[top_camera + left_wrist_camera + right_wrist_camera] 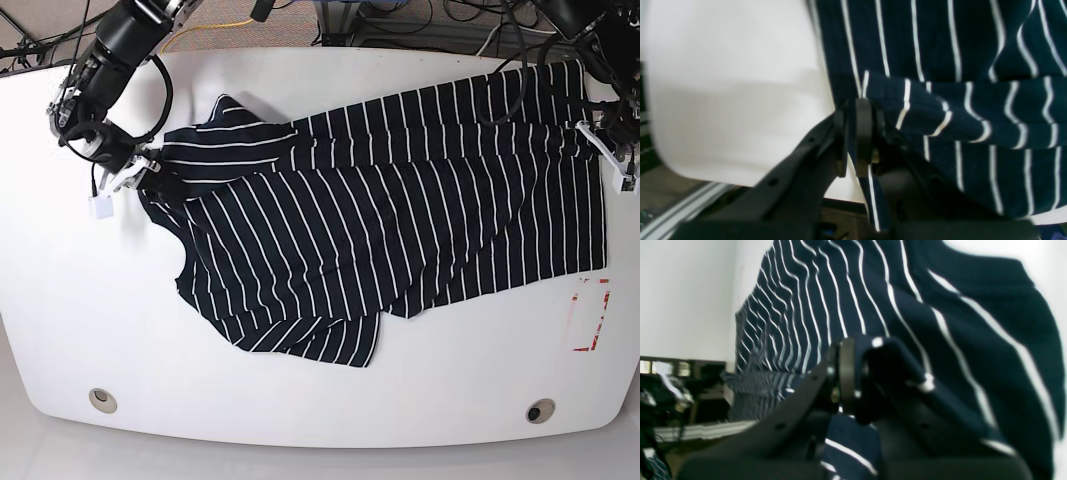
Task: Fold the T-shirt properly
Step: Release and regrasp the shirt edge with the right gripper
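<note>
The soft black white-striped fabric T-shirt (400, 210) lies spread across the white table (300, 400) — each far edge pinched: the left gripper (857, 133) and right gripper (848, 373) are both clamped on cloth, likely to draw it taut for folding.

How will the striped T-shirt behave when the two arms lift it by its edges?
The T-shirt will probably sag in the middle, since its fabric already lies in soft wrinkles and folds on the table. It looks light and thin. It seems unlikely to slip, as each end effector pinches a bunched edge.
</note>
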